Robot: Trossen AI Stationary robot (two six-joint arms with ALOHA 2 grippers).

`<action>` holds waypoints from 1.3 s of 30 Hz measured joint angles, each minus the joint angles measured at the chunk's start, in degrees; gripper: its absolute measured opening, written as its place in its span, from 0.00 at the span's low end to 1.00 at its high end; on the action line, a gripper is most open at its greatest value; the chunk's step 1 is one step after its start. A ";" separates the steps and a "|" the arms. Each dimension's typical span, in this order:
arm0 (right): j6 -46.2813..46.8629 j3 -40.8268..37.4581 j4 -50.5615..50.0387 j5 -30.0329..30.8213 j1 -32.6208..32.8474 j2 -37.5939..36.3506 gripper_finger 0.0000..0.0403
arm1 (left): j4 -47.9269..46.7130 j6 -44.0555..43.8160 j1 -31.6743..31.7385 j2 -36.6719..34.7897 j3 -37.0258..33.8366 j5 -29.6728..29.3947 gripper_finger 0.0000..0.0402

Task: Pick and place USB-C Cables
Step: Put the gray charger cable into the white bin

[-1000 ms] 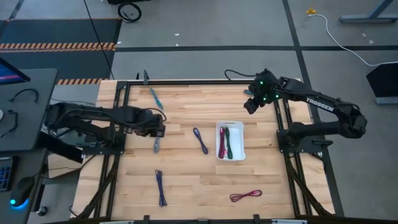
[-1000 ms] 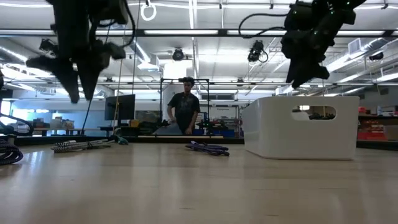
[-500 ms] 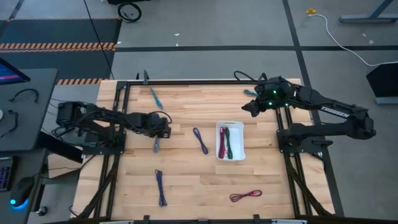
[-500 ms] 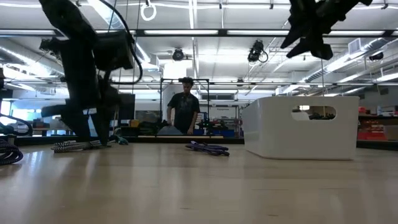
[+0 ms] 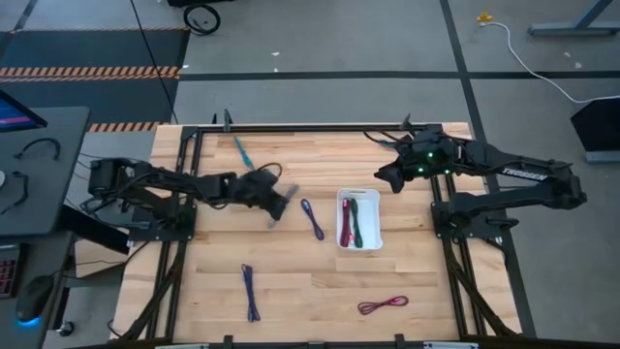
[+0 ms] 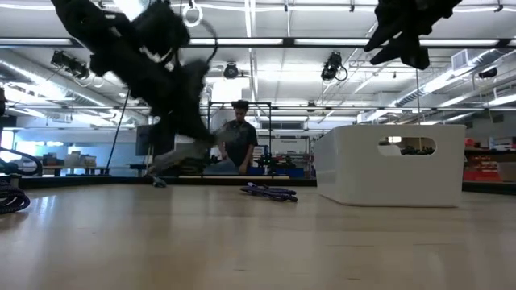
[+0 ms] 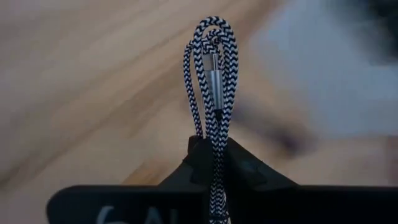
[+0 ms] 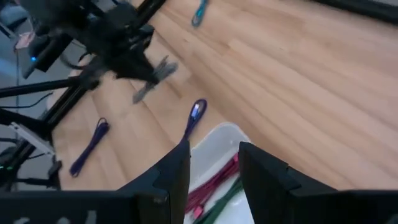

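Left gripper [image 7: 214, 146] clamped on black-and-white braided cable bundle [image 7: 211, 81], lifted above wooden table [image 5: 291, 281], between left edge and white rectangular tray [image 5: 373, 236]. Tray holds maroon cable [image 5: 347, 223] and green cable [image 5: 356, 225]. Right gripper [image 8: 214, 168] fingers apart, raised near far edge.

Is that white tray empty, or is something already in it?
Not empty. The white tray holds a maroon cable and a green cable, lying side by side.
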 joint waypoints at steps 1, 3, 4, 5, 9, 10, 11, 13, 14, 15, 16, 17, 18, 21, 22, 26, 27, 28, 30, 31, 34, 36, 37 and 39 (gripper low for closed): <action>-0.84 0.00 0.90 0.20 0.10 0.63 0.35 | 3.74 3.14 -0.23 -0.84 -0.10 1.97 0.05; -2.75 0.00 4.53 0.24 0.34 2.08 0.35 | 15.54 8.22 -0.62 -1.14 0.01 5.86 0.05; -4.07 -0.02 6.61 -0.61 0.37 2.92 0.36 | 19.50 9.83 -1.01 -1.53 -0.03 6.85 0.05; -5.59 -0.02 9.43 -1.17 0.49 4.01 0.36 | 23.73 11.16 -1.41 -1.66 -0.01 7.02 0.06; -10.75 -0.01 25.77 -5.36 1.27 8.67 0.39 | 29.99 14.48 -2.08 -1.56 2.42 6.72 0.06; -11.62 0.00 30.17 -6.34 1.49 10.10 0.40 | 29.43 15.10 -2.08 -1.55 3.46 6.72 0.06; -12.48 -0.02 34.53 -6.98 1.80 11.65 0.41 | 28.80 15.44 -2.08 -1.50 4.57 6.67 0.06; -13.63 0.07 43.75 -7.88 2.55 14.87 0.45 | 27.36 16.75 -2.02 -1.49 6.28 6.63 0.06; -14.17 0.03 47.16 -8.33 2.94 16.39 0.48 | 26.53 17.53 -1.97 -1.49 7.11 6.61 0.06; -14.43 0.02 51.03 -8.59 3.27 18.03 0.50 | 25.94 18.50 -1.87 -1.49 7.87 6.35 0.06; -14.53 0.02 53.80 -8.65 3.61 19.45 0.53 | 25.36 19.63 -1.75 -1.49 8.51 6.02 0.07; -14.58 0.02 55.95 -8.73 3.95 20.65 0.55 | 25.11 20.16 -1.65 -1.49 9.02 5.72 0.07; -14.77 0.00 57.88 -9.14 4.22 21.73 0.57 | 25.12 20.63 -1.60 -1.49 9.36 5.55 0.07; -16.43 -0.03 61.33 -9.95 5.32 24.14 0.60 | 25.19 21.08 -1.28 -1.49 9.97 5.49 0.06; -16.63 -0.02 62.68 -9.99 5.70 24.98 0.60 | 25.25 21.12 -1.23 -1.49 10.00 5.53 0.06; -16.17 -0.02 63.34 -8.50 6.57 27.28 0.53 | 25.51 20.88 -1.29 -1.49 10.00 5.61 0.07; -16.32 -0.02 63.22 -7.83 6.77 27.63 0.50 | 25.58 20.84 -1.26 -1.50 10.00 5.54 0.07; -16.44 -0.03 63.26 -7.23 6.98 27.82 0.46 | 25.62 20.84 -1.25 -1.51 10.00 5.47 0.08; -16.83 0.00 63.85 -6.81 7.30 28.25 0.35 | 25.80 20.67 -1.25 -1.49 10.00 5.60 0.09; -16.90 -0.02 63.59 -6.85 7.42 28.27 0.30 | 25.72 19.84 -1.27 -1.51 10.00 5.64 0.09; -16.91 -0.02 63.52 -6.78 7.84 28.04 0.10 | 25.61 17.88 -1.31 -1.51 10.00 5.87 0.09; -16.33 -0.03 62.82 -6.41 7.81 27.25 0.05 | 25.07 16.50 -1.29 -1.52 10.15 5.65 0.10; -15.38 -0.10 61.99 -5.58 7.80 26.48 0.05 | 24.37 16.10 -1.25 -1.58 10.24 5.50 0.11; -11.85 -0.14 58.78 -3.27 7.71 23.71 0.06 | 21.83 15.11 -1.25 -1.66 10.20 5.44 0.13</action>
